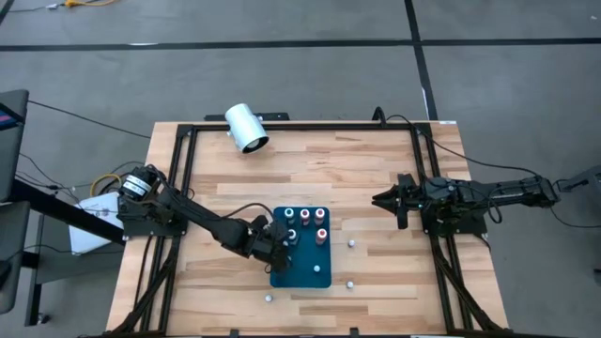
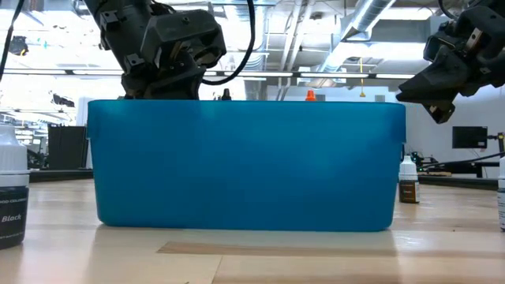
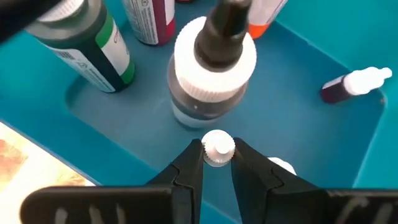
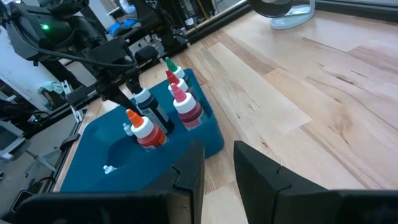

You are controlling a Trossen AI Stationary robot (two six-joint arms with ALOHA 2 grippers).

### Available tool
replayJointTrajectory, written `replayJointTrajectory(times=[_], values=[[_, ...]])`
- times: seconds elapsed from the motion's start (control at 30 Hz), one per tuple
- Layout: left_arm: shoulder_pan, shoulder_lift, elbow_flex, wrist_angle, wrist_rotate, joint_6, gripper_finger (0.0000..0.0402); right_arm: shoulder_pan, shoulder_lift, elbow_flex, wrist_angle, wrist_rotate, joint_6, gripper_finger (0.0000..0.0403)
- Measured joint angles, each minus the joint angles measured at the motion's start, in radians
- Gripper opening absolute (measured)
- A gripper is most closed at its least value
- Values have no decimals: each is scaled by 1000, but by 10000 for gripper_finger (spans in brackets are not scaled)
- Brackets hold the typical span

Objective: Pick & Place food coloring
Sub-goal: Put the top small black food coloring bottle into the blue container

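Note:
Several small food coloring bottles (image 1: 305,223) stand in a teal-blue tray (image 1: 302,272) at the table's middle. In the left wrist view I see a dark bottle (image 3: 208,87) with a white collar and black tip, a green one (image 3: 93,43), a pink one (image 3: 152,18) and an orange one (image 3: 261,15). A dark purple bottle (image 3: 351,85) stands on the tray floor. My left gripper (image 1: 280,239) is over the tray's left part, shut on a small white cap (image 3: 217,149). My right gripper (image 1: 380,199) hangs nearly shut to the tray's right, above the table. My left gripper pinches the small white cap by its ribbed side (image 3: 217,159) between its two fingertips (image 3: 194,158). The cap sits close to the foot of the dark bottle. The fingers reach down into the tray at a slant from the table's left.
A large white cylinder (image 1: 246,128) lies near the far edge. Three more small bottles stand on the bare wood by the tray (image 1: 351,243) (image 1: 349,283) (image 1: 269,298); the nearest one (image 2: 12,189) is labelled Black. Another white cap (image 3: 283,167) shows in the tray. A dark frame (image 1: 300,126) borders the table.

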State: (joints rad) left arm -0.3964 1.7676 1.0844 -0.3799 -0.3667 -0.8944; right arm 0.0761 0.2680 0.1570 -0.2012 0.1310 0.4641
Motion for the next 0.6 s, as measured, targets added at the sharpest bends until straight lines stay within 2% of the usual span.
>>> replayJointTrajectory(times=[0.17,0.6], values=[[-1,0,0,3,19,0,62,0,0,0,0,0,0,75],[-1,1,0,29,49,-1,113,0,0,0,0,0,0,75]])
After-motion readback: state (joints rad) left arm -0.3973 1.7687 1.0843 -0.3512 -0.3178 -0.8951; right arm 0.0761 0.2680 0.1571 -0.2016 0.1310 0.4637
